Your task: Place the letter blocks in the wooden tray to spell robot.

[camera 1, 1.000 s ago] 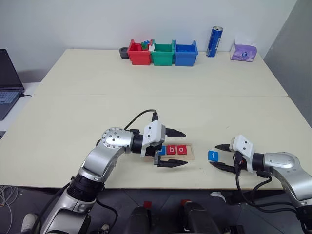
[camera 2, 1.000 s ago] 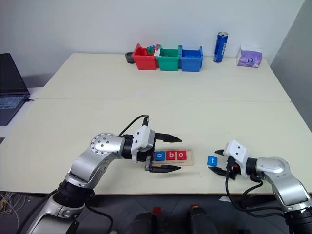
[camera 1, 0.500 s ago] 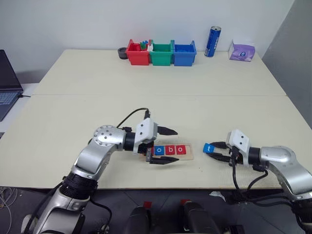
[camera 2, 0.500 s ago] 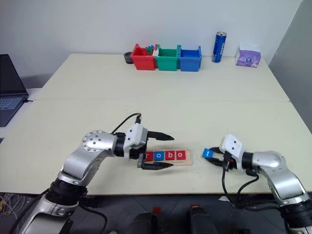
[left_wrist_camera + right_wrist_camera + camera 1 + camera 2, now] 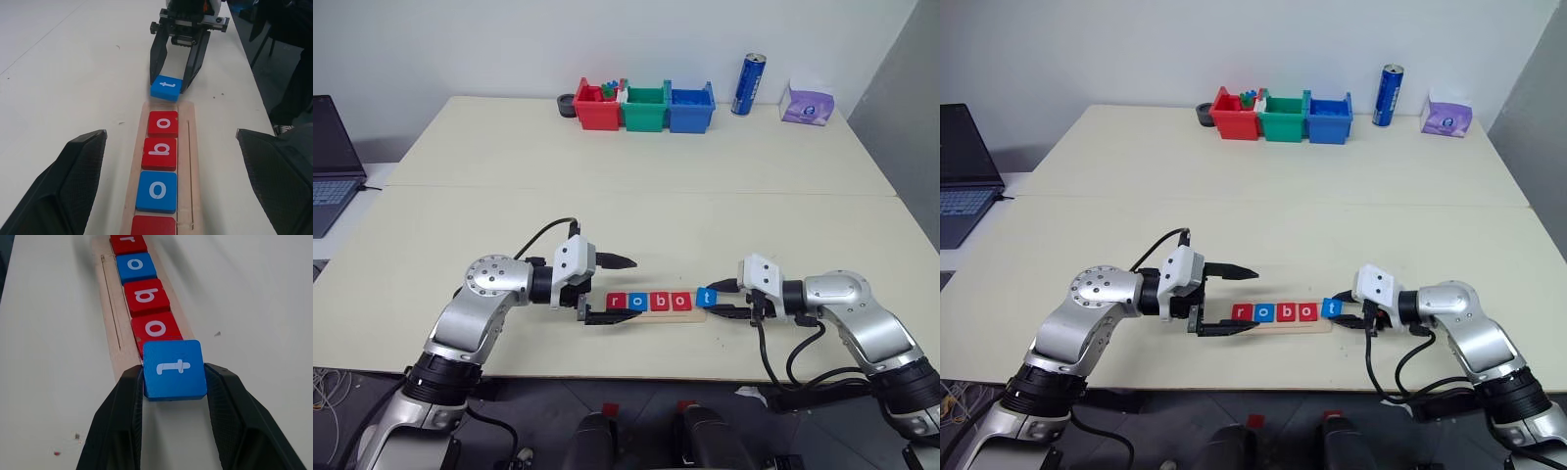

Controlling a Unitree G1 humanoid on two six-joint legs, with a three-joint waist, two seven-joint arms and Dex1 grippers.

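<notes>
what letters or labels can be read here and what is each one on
"r" on the red letter block at the wooden tray's left end
"o" on the blue block
"b" on the red block
"o" on the red block
"t" on the blue block held in the right gripper
Blue can and purple tissue pack: print too small to read.

Head eyes look down across the tabletop (image 5: 636,186); wrist cameras face each other close along the wooden tray (image 5: 191,147).
</notes>
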